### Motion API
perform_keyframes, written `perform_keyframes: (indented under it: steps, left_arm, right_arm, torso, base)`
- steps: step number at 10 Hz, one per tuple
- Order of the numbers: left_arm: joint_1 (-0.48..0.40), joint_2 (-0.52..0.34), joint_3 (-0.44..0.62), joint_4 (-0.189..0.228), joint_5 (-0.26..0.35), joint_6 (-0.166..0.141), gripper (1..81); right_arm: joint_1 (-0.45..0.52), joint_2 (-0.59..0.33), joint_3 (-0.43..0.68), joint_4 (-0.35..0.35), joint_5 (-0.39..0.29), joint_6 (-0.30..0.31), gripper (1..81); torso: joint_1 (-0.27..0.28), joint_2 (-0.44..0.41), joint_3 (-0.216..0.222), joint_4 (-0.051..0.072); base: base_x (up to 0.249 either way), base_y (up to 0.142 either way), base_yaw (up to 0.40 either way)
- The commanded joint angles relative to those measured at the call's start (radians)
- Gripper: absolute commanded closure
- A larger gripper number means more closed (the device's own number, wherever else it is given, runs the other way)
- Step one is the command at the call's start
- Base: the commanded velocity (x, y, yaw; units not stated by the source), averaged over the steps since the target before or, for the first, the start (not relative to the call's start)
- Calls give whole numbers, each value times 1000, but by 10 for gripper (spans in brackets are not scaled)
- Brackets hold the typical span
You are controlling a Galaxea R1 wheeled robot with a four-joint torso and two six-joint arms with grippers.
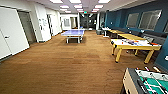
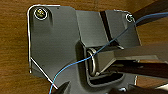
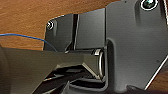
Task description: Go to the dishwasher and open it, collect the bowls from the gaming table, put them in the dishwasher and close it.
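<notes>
The robot is standing in a long game room, looking down a wide stretch of brown carpet [image 1: 62, 65]. The yellow-legged table [image 1: 135, 46] is serving as my landmark: it is standing at the right of the room, carrying flat colourful things on its pale top, though I cannot tell whether any bowls are sitting among them. Nearer the robot than that table, a table-football table [image 1: 147, 81] with a green field and rods is poking into view. Beyond the yellow-legged table, more yellow-topped tables [image 1: 125, 35] are lining the dark blue wall [image 1: 117, 18]. Well across the carpet from it, further down the room, a blue table-tennis table [image 1: 73, 32] is standing. Opposite it, white doors [image 1: 12, 30] are running along the far side. A thin blue cable [image 2: 75, 63] is trailing across the gripper hardware in front of the wrist cameras. Whether the grippers are spread or closed, I cannot tell.
</notes>
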Motion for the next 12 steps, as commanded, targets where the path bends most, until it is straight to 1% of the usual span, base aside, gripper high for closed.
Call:
perform_keyframes:
  steps: [1, 12]
  left_arm:
    - [-33, -13, 3, -1, 55, 6, 10]
    - [-32, -2, 3, 4, 59, 8, 10]
  right_arm:
    - [39, 3, 6, -5, -48, -4, 10]
    - [34, 3, 3, -7, -48, -4, 10]
  torso:
    - [0, 0, 0, 0]
    - [0, 0, 0, 0]
  base:
    - [183, 0, 0]
    - [183, 0, 0]
